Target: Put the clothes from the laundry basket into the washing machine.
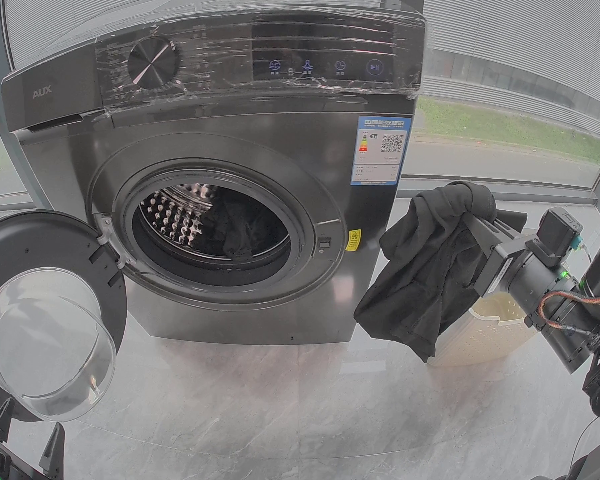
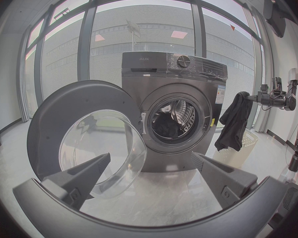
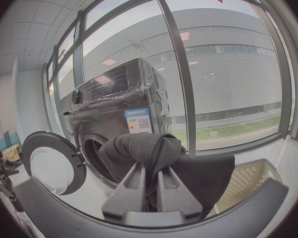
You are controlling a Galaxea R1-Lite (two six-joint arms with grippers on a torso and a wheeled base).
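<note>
The washing machine stands on the pale floor with its round door swung fully open toward the robot's left. This leaves the drum clear. A dark piece of clothing already lies inside the drum.

The black garment hangs in the air to the right of the machine, apart from its side panel and above the near edge of the laundry basket. The right pincer is pressed together on a bunched fold near the garment's top. One rounded hump of cloth rises over the fingers and the rest drapes down in loose folds. It is plain matt black, and a stitched hem shows in the right wrist view.

It looks light, soft and limp, with no shape of its own, so it will likely sag, swing and trail below the grip. A pinch on a thick gathered fold, as here, seems the safest hold. The hanging tail could catch on the door opening's rim unless it is carried well inside.

The cream basket, with perforated walls, sits on the floor just beside the machine's right corner.

The left pincer is spread wide and empty, low before the open door.
</note>
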